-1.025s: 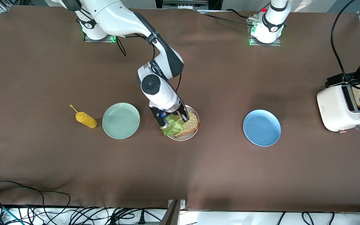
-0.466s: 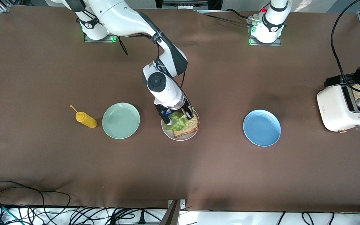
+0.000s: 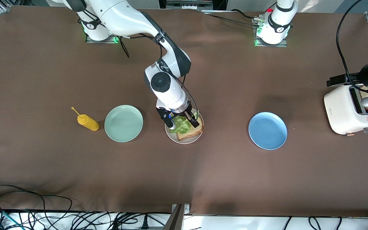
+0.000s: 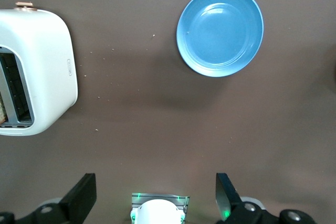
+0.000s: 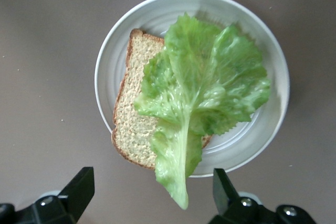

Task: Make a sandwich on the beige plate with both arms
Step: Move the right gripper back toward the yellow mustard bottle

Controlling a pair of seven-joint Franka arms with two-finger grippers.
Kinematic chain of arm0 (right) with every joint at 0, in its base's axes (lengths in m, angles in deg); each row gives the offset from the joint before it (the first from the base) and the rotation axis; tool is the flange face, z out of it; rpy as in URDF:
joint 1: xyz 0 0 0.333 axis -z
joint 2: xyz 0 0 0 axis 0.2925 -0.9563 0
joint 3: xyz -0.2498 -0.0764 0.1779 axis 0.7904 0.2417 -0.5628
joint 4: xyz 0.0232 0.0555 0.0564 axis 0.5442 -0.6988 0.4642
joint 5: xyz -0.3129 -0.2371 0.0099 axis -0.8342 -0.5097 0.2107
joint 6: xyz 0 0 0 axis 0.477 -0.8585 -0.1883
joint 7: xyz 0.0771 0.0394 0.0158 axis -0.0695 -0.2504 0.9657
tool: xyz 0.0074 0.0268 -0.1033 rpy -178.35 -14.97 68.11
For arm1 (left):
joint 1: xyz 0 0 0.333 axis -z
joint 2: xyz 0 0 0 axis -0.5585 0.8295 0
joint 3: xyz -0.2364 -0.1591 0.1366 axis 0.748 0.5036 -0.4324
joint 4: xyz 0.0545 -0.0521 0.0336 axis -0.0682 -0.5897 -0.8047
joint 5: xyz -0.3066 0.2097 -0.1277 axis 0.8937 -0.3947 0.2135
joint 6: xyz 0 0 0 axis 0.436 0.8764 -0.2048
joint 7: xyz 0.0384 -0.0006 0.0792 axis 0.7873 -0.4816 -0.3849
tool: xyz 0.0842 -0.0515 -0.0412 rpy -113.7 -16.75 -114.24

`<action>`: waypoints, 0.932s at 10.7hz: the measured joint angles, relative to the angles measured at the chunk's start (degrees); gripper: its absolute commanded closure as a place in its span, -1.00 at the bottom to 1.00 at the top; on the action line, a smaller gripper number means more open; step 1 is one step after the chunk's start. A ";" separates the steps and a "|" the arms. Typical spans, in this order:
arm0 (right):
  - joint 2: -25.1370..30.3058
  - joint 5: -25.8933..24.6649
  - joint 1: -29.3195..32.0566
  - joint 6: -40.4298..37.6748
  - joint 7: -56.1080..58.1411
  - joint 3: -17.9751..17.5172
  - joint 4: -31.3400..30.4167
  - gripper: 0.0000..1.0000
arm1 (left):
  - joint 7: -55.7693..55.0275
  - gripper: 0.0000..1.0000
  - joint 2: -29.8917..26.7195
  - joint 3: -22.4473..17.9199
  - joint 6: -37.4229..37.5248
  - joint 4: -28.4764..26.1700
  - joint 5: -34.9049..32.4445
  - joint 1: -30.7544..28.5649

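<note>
Right gripper (image 3: 184, 123) hangs just over the beige plate (image 3: 171, 135) with its fingers spread apart and nothing between them; on that plate lies a slice of brown bread (image 5: 135, 124) with the lettuce leaf (image 5: 202, 95) draped across it, one tip past the rim. Left gripper (image 4: 157, 198), jaws also apart and empty, is up over the white toaster (image 3: 347, 111) at the left arm's end of the table, bread showing in a slot. No writing is readable; the mint-green plate (image 3: 123, 123) and blue plate (image 3: 267, 130) hold nothing.
</note>
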 measured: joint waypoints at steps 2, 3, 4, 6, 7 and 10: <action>2.19 -1.70 0.01 -5.09 0.00 0.78 0.68 -1.00 | -0.08 -1.00 -1.28 -0.17 0.68 0.22 0.00 -0.07; 3.68 -2.30 0.03 -7.86 0.11 1.33 0.79 -1.00 | -0.05 -1.00 -1.27 -0.48 0.93 0.19 0.00 -0.49; 5.17 -2.90 0.06 -10.60 0.90 2.10 0.80 -1.00 | 0.05 -1.00 -0.60 -0.57 0.67 0.35 0.00 -1.48; 7.38 -3.16 0.11 -15.82 6.59 4.23 0.81 -1.00 | 0.23 -1.00 0.82 -0.57 0.15 2.51 0.00 -2.36; 8.46 -3.17 0.12 -18.52 10.78 5.78 0.84 -1.00 | 0.23 -1.00 0.92 -0.57 0.14 3.95 -0.05 -2.46; 12.38 -3.29 1.91 -29.12 25.95 9.21 0.61 -1.00 | 0.23 -1.00 0.88 -0.07 0.22 5.79 -0.17 -2.49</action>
